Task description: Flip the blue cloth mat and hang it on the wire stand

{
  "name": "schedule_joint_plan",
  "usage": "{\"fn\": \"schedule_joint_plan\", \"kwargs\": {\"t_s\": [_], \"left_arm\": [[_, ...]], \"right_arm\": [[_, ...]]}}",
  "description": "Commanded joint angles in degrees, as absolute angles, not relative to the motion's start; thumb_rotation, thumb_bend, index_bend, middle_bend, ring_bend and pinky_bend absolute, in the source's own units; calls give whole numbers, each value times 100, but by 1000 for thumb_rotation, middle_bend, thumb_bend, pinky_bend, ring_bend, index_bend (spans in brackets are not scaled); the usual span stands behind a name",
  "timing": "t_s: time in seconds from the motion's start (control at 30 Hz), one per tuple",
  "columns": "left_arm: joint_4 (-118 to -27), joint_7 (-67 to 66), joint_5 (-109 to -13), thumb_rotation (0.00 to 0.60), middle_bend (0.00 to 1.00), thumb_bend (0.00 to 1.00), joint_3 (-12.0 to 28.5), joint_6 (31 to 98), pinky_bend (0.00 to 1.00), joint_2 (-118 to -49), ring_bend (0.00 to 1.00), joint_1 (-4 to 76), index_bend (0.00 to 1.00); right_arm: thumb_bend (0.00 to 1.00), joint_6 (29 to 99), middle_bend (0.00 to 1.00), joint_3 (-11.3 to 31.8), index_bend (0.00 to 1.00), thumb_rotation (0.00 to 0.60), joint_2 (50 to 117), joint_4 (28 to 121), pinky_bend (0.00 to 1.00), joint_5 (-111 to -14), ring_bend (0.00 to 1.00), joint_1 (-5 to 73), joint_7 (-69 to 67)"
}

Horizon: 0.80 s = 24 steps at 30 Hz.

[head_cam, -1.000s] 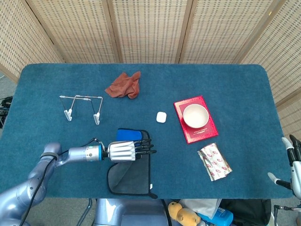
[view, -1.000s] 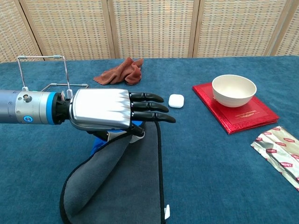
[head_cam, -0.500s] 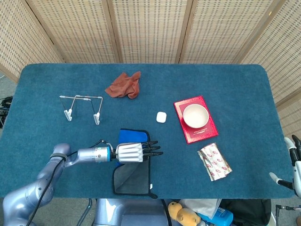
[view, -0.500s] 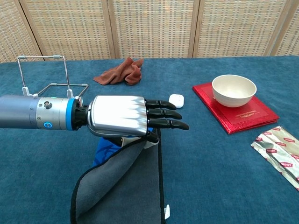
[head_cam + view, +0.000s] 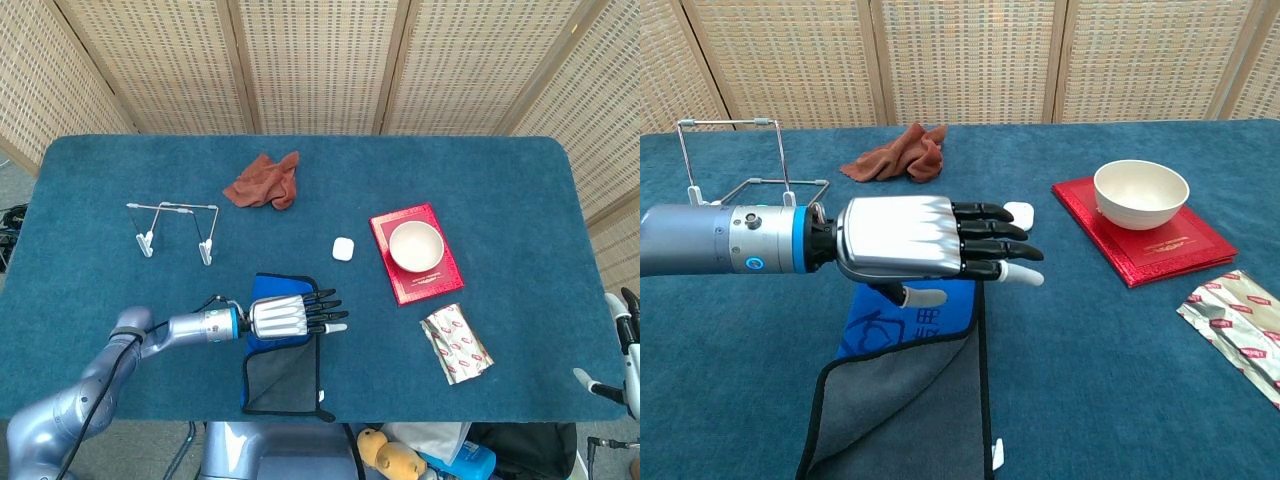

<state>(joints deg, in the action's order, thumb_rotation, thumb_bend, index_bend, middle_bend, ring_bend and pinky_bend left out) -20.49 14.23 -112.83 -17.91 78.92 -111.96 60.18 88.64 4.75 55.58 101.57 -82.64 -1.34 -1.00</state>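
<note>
The blue cloth mat [image 5: 908, 328] lies flatter now than it did 1 second ago. Back then a grey fold stood up under the left hand [image 5: 910, 249] and hid most of the blue. Now the blue side with its dark printed marks shows just below the palm, and the grey side spreads out nearer the table edge. The hand has also slid a little to the right, toward the small white case [image 5: 1017, 213].

The left hand hangs flat over the far part of the mat, palm down. Its fingers [image 5: 992, 231] point straight out to the right and lie close side by side. The thumb [image 5: 921, 296] pokes out under the palm, just above the blue cloth. It seems to hold nothing, but the chest view does not show well if the thumb touches the mat.

The wire stand [image 5: 174, 228] sits beyond the hand and off to the wrist side, well apart. The brown rag [image 5: 265, 181] lies farther away past the hand.

Only a bit of the right hand [image 5: 622, 344] shows at the edge of the head view, so I cannot tell how its fingers are.
</note>
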Motion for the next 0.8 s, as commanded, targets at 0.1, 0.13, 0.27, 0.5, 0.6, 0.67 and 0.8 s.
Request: {"fn": "schedule_joint_plan", "kwargs": {"t_s": [0.1,0.13,0.27,0.5,0.6,0.67,0.8], "left_arm": [[-2327,1607,-11264,600,0,409,-1762,8261,52,-10911,0,5948,0],[-2383,1653,-11290,600,0,409,-1789,8358,53,-10835,0,5922,0],[-2648,1927,-11415,600,0,345,-1976,8683,63,-10463,0,5737,36],[-3160,2213,-11599,600,0,279,-2310,8970,69,-9906,0,5370,235],[-3366,2269,-11591,600,0,280,-2353,8974,66,-9802,0,5219,290],[-3461,2280,-11584,600,0,280,-2356,8953,64,-9780,0,5162,305],[-3638,2264,-11597,600,0,283,-2345,8843,58,-9800,0,5100,335]], "right_arm": [[0,8869,0,461,0,600,5561,10167,0,-8291,0,-138,-82],[0,8874,0,456,0,600,5563,10167,0,-8298,0,-141,-80],[0,8895,0,443,0,600,5566,10180,0,-8330,0,-151,-61],[0,8912,0,415,0,600,5581,10211,0,-8393,0,-157,1],[0,8910,0,402,0,600,5590,10224,0,-8423,0,-154,39],[0,8906,0,393,0,600,5593,10233,0,-8439,0,-152,57],[0,8919,0,367,0,600,5591,10254,0,-8491,0,-160,73]]}}
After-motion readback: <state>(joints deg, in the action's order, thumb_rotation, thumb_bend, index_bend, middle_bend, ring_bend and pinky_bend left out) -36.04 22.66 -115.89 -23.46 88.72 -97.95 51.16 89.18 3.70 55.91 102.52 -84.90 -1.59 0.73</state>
